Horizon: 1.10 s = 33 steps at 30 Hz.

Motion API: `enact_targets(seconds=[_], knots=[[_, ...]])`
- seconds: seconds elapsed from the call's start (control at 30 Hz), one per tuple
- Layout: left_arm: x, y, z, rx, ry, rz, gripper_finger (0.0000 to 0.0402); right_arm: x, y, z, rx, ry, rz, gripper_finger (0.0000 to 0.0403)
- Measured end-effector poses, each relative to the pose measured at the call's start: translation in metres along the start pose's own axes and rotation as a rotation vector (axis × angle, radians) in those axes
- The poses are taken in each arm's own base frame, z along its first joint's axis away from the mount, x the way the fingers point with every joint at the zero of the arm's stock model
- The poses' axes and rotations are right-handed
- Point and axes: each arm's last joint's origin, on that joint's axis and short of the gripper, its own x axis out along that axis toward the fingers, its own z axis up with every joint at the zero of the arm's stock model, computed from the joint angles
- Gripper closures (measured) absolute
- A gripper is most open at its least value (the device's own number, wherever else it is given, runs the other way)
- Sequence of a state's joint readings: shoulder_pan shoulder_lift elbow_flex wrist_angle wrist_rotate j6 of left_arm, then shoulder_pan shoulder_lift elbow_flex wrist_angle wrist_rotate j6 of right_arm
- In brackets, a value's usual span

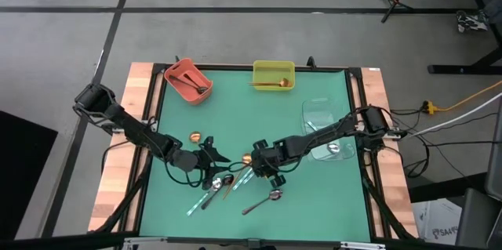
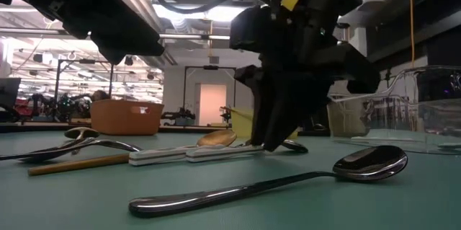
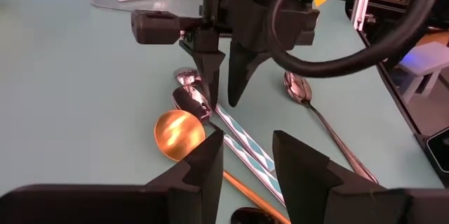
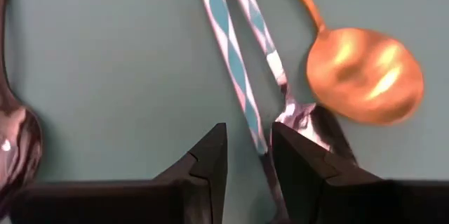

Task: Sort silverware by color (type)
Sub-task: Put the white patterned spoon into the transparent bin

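The right wrist view is revealing blue-and-white striped handles (image 4: 235, 48) that the low view is flattening into pale bars. The copper spoon (image 4: 363, 74) is lying bowl-up on the green surface (image 4: 112, 76), just beside them. The right gripper (image 4: 247, 155) is hovering slightly spread over one striped handle; the left gripper (image 3: 247, 161) is waiting spread nearby.

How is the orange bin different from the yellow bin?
The orange bin sits turned at an angle at the mat's far-left corner; the yellow bin sits square to the edge, nearer the middle. The orange bin holds a dark spoon; the yellow bin holds a gold spoon. Both are small open bins.
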<state>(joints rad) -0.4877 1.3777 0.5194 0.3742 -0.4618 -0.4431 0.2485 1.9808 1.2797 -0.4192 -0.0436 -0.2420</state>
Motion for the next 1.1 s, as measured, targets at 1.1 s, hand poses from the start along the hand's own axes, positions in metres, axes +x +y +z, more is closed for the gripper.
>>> enact_targets(seconds=[1.1], knots=[[0.000, 0.000, 0.000, 0.000, -0.001, 0.001, 0.0284, 0.017, 0.000, 0.002, -0.024, -0.041, 0.036, 0.0298]])
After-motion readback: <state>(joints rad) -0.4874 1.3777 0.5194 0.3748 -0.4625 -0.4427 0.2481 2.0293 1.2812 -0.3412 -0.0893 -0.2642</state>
